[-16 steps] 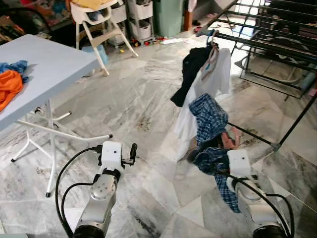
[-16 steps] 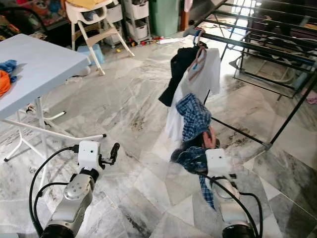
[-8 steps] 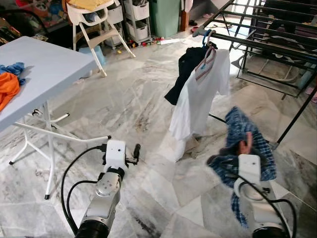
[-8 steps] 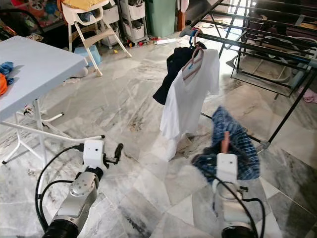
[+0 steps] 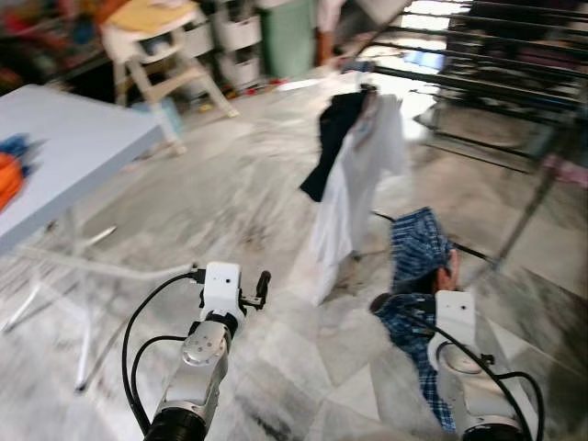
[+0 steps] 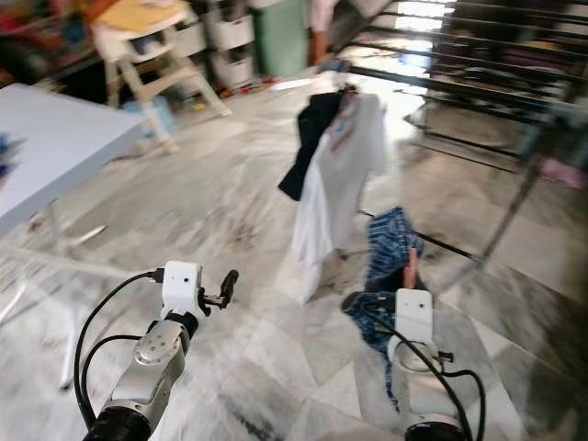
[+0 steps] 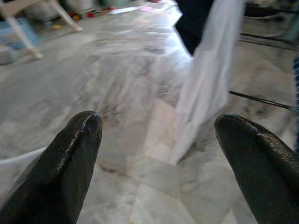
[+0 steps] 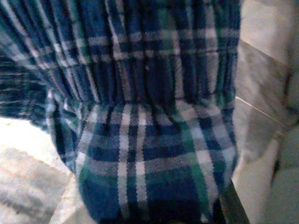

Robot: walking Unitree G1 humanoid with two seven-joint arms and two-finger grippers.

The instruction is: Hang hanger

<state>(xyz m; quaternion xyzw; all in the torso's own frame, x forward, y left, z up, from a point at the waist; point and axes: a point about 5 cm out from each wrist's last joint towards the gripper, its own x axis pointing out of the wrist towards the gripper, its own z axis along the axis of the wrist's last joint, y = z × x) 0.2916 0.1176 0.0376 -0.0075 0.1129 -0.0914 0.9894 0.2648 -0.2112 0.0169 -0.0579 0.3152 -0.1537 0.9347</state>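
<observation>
Right gripper [image 5: 448, 272] raised at the robot's right, draped in a blue-green plaid cloth garment [image 5: 415, 246]; something pinkish, maybe the hanger's end, pokes up through the cloth beside the wrist, too blurred to be sure. Fingers buried under the fabric, cannot tell if pinched or spread; the right wrist view has plaid right up against the lens. Plaid tail hangs down past the silver forearm toward the grey marble floor [image 5: 230, 202]

Left gripper [image 5: 262, 285] held out low at the left, fingers spread apart, nothing between them; in the left wrist view both black fingertips [image 7: 79, 140] stand well apart, aimed at the floor and the hem of a white t-shirt [image 5: 358, 175]

Beyond the right gripper: the white t-shirt and a dark navy garment [image 5: 331, 138] hang side by side from the near rail of a black metal drying rack [image 5: 478, 83]. Light blue folding surface [image 5: 64, 138] off to the left with an orange cloth [image 5: 7, 182] at its edge. Head views blurred

Step, as I judge it: carrying the plaid garment on its hanger toward the rack, not hung yet. Next move calls for lifting the right arm up to rail height beside the white t-shirt and getting the hook over the bar; the hook itself is hidden, so lining it up is the risk
</observation>
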